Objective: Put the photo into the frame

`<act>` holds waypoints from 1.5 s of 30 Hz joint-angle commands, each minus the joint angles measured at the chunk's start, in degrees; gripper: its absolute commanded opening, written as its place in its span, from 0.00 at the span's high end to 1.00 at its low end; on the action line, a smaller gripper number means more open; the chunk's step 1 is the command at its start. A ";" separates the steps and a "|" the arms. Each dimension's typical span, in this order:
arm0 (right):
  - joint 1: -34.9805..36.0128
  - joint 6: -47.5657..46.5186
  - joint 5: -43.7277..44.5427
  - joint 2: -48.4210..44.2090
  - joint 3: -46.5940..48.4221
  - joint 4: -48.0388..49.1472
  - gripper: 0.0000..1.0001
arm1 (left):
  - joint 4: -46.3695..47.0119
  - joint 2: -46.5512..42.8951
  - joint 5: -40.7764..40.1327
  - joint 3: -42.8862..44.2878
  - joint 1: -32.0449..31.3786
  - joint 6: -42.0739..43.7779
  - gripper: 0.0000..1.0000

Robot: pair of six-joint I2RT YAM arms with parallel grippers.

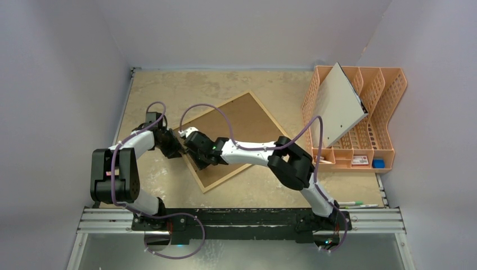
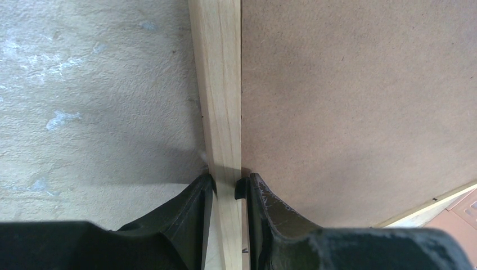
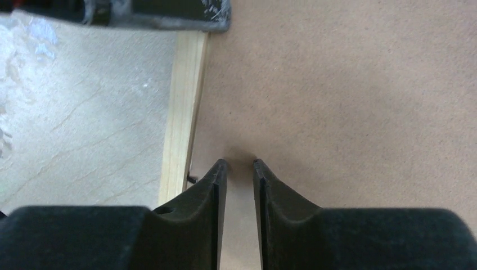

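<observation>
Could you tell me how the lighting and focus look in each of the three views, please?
Top external: even, soft light, sharp throughout, faint shadows on the frame. Left wrist: frame rail crisp, the left gripper dark and soft-edged, a shadow band across the rail at its tips. Right wrist: fibreboard in focus, the right gripper nearly black, a small shadow at its tips.

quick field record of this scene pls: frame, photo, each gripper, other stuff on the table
frame: lying back-up on the table, turned diagonally, brown back showing
photo: not visible in any view
left gripper: clamped on the frame's wooden rail
right gripper: over the brown back near that rail, jaws narrowly apart, nothing between them
other: orange rack at far right holding a leaning grey-white board
</observation>
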 commanded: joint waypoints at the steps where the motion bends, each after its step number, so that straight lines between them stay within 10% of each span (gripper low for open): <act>1: -4.65 -1.27 1.12 12.90 -9.16 -9.85 0.74 | -4.60 2.10 -6.38 -1.96 -0.06 0.37 0.72; 13: -8.93 -1.04 4.03 1.84 -5.85 -6.18 0.61 | -3.56 -0.87 -4.82 -1.31 -0.12 -1.08 0.69; 27: -29.81 6.84 14.36 -7.94 3.52 -6.04 0.15 | 0.57 -5.59 -3.79 5.23 -0.06 -3.63 0.25; 45: -39.88 6.85 9.98 -6.24 0.55 -8.17 0.04 | 4.06 1.33 -3.98 -0.11 -0.11 -2.03 0.48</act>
